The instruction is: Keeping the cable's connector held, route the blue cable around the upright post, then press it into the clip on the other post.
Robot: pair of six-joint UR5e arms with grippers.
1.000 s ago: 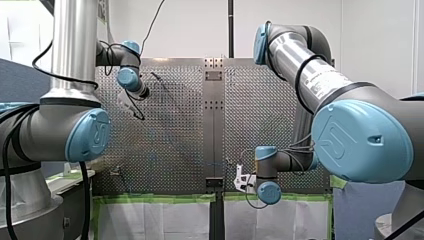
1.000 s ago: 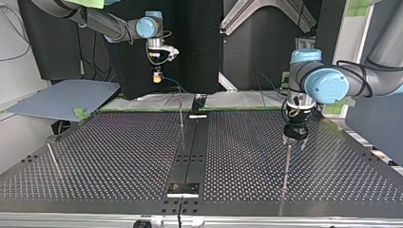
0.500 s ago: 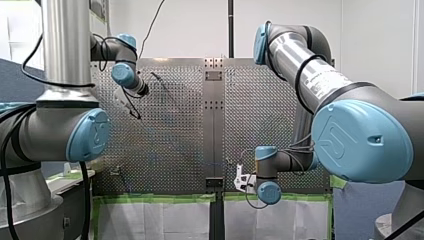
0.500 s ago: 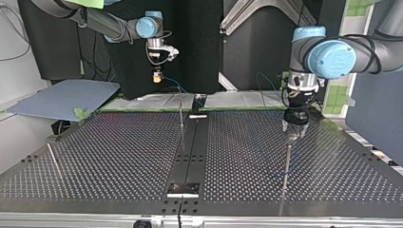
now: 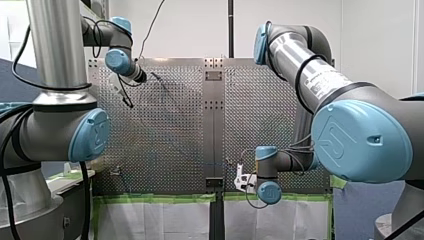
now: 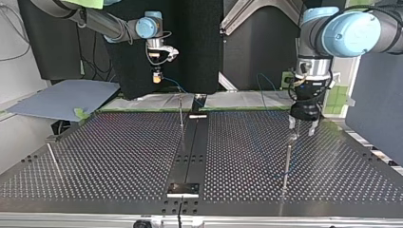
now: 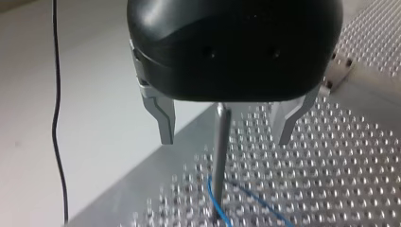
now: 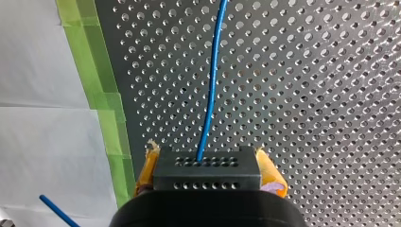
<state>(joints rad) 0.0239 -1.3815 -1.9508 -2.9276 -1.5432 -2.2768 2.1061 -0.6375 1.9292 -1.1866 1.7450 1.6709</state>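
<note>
Two arms reach over the perforated table [image 6: 119,156], and each view tells you something the others do not. The top view places your left gripper [image 6: 301,132] just over the tip of a thin upright post [image 6: 286,161] at that view's right, but it shows nothing clear at the post's foot. The left wrist view fills that in. The metal fingers [image 7: 163,118] stand wide apart with the post between them, touching neither, and the blue cable [image 7: 215,203] bends around the base of the post on the table. Your left gripper is spread and holds nothing. Your right gripper [image 6: 156,77] hangs well apart from it, raised near the table's far edge at the top view's left. Only the right wrist view shows its hold. Yellow pads [image 8: 147,165] press on both sides of a black connector [image 8: 208,182], a block with rows of small holes. The cable leaves the block's top face and runs straight ahead over the table, beside a strip of green tape [image 8: 105,101]. In the front view both grippers are too small to read.
</note>
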